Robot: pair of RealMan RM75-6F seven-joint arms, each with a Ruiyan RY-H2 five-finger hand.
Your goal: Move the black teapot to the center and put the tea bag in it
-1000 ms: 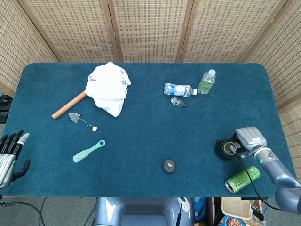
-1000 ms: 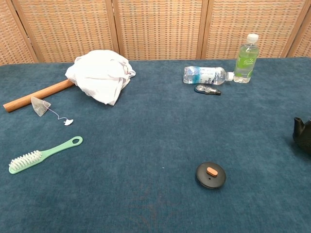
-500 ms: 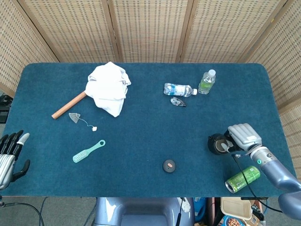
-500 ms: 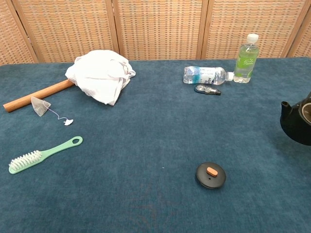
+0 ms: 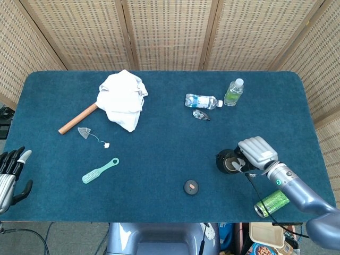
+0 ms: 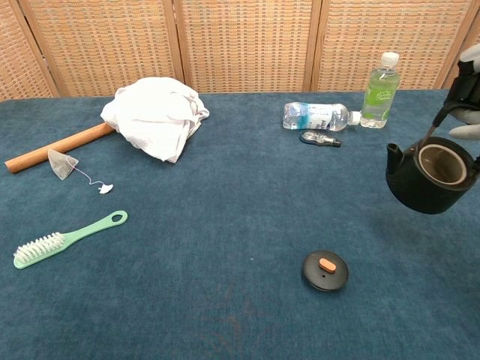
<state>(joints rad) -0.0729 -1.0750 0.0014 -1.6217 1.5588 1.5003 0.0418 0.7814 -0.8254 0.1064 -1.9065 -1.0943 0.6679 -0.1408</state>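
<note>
A dark blue cloth covers the table (image 5: 159,154), and woven cane screens (image 5: 170,32) stand behind it. The right hand (image 5: 257,152) grips the handle of the black teapot (image 5: 229,161), open-topped, at about 4 o'clock from the table's centre. The tea bag (image 5: 84,132) lies at 9 o'clock. The left hand (image 5: 9,170) is spread, holding nothing, at the near left edge.

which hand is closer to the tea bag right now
Left. The left hand rests open off the table's near-left edge, nearer the tea bag. The right hand holds the black teapot far across the table.
</note>
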